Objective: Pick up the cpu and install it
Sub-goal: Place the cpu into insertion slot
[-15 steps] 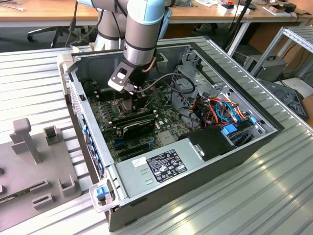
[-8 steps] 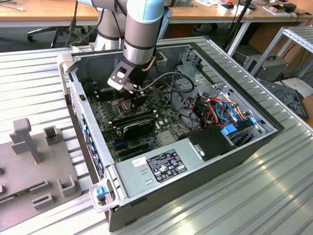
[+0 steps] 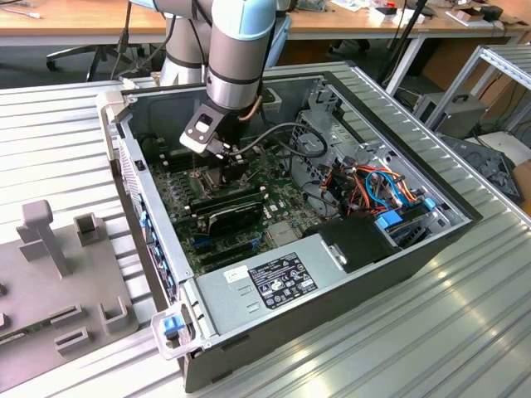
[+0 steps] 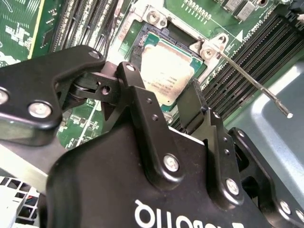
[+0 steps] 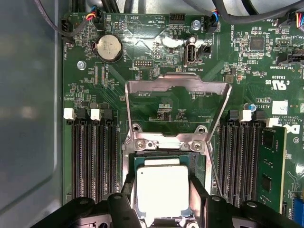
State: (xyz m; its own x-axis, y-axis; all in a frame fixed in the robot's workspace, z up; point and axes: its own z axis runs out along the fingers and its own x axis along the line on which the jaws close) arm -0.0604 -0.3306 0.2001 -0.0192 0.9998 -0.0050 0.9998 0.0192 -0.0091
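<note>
I see the gripper (image 5: 162, 202) with fingers (image 4: 192, 102) spread either side of the cpu (image 5: 163, 190), which sits in the socket under the raised frame (image 5: 176, 102). Risk: a skewed chip could bend pins; can't confirm seating.

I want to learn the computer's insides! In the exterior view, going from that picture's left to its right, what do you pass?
Grey foam tray → blue latch → gripper over the motherboard → bundle of coloured cables → case's far wall.
</note>
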